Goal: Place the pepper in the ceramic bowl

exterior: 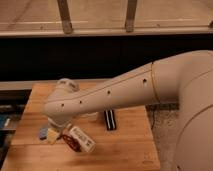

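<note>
My gripper [54, 134] hangs well above the left part of the wooden table [125, 150], at the end of the big white arm that reaches in from the right. It stands open with nothing in it. Just right of it, the slim dark red pepper [70, 143] lies against the near side of a white labelled bottle [82, 140] that rests on its side. The ceramic bowl is hidden from view.
A small translucent cup [93, 117] stands partly behind the arm near the table's middle. A black oblong object [110, 120] lies to its right. A blue-grey item [43, 132] sits left of the gripper. The floor drops away past the table's right edge.
</note>
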